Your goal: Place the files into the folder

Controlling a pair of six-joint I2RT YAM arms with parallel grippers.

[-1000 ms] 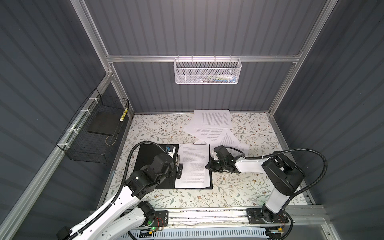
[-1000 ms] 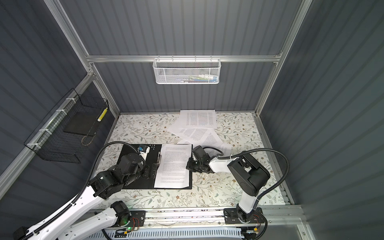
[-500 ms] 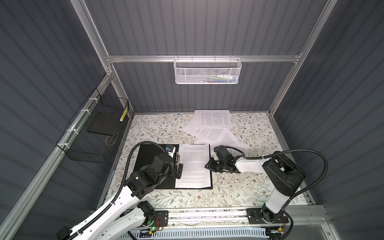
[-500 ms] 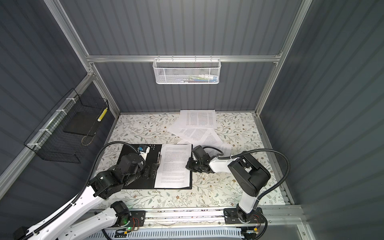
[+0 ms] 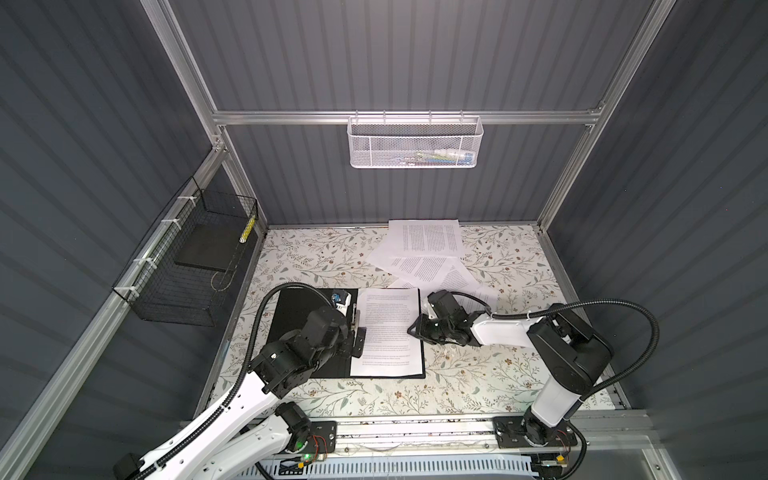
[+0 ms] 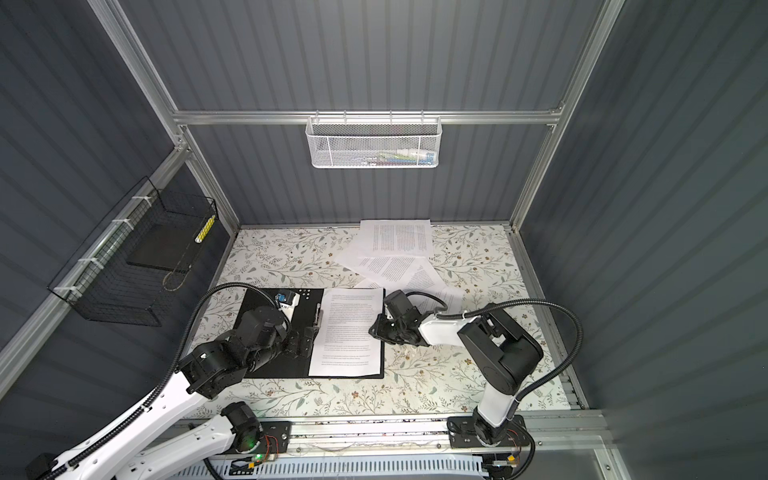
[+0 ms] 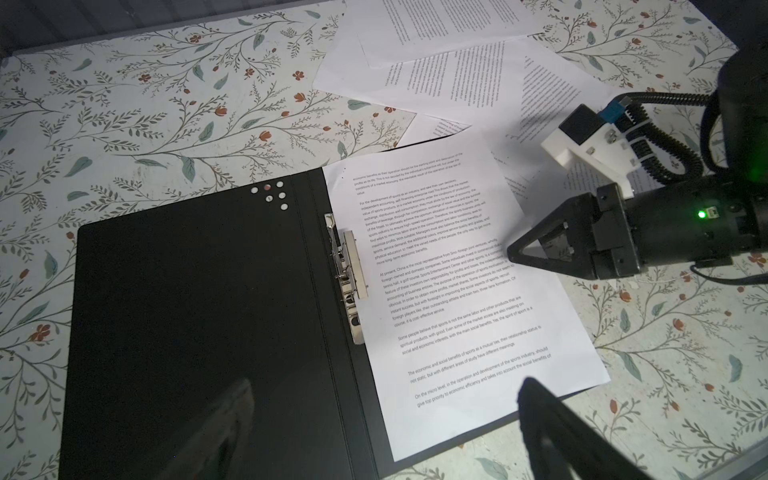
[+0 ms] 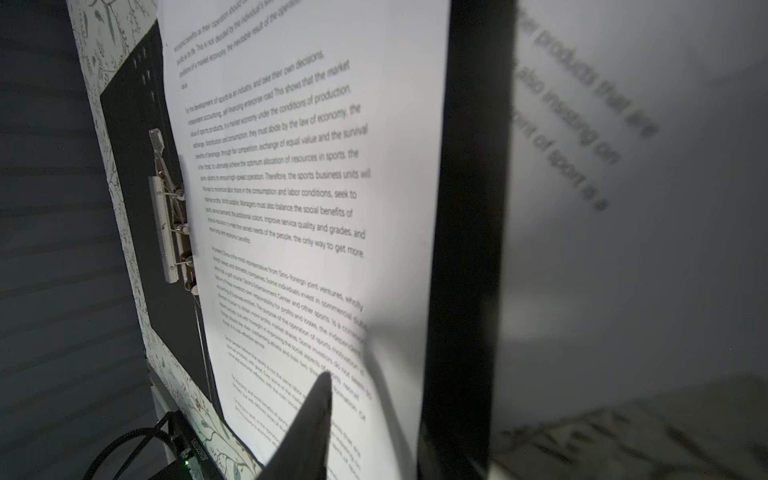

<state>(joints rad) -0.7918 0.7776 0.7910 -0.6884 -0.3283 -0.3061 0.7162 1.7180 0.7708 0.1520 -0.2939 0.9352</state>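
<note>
The folder (image 5: 297, 307) (image 6: 305, 311) lies open on the table, black inside up (image 7: 187, 311), with a metal clip (image 7: 347, 270) by its spine. One sheet of the files (image 5: 388, 328) (image 6: 349, 332) (image 7: 449, 291) (image 8: 291, 187) lies flat on its right half. My right gripper (image 5: 411, 330) (image 6: 372, 330) (image 7: 513, 253) (image 8: 390, 395) is at that sheet's right edge, low, jaws apart with the edge between them. My left gripper (image 5: 358, 332) (image 6: 309, 336) (image 7: 382, 419) hovers open over the spine, holding nothing. More files (image 5: 428, 241) (image 6: 399, 241) (image 7: 457, 62) lie fanned at the back.
A black wire basket (image 5: 195, 257) holding a dark slab hangs on the left wall. A white mesh basket (image 5: 413, 143) hangs on the back rail. The right arm's cable (image 5: 623, 307) loops above the table's right side.
The right gripper's jaws have parted at the sheet's right edge, and the sheet stays flat on the folder. Neither arm has shifted noticeably.
</note>
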